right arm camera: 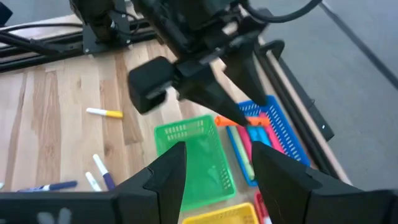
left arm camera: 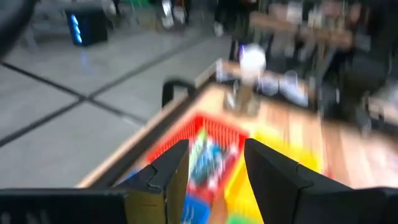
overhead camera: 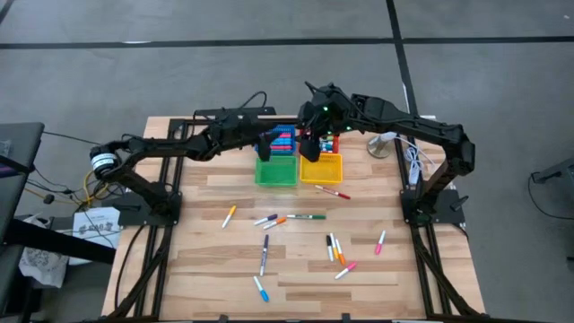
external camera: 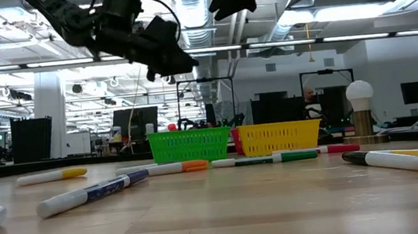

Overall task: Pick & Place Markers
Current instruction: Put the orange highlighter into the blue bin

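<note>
Above the blue tray, the left gripper holds nothing between its fingers. The right gripper hovers over the trays, its fingers apart and holding nothing. More markers lie scattered on the counter.

Crowded at the far middle of the table: green tray and yellow tray side by side, blue tray and red tray just behind them. Directly above those trays, left gripper and right gripper close together, leaving little room between them; seen from the right wrist, an orange marker lying on the blue tray. Near side strewn with loose markers, with bare wood gaps among them. Open along the left and right table edges. Small lamp and white cables at the far right corner.
</note>
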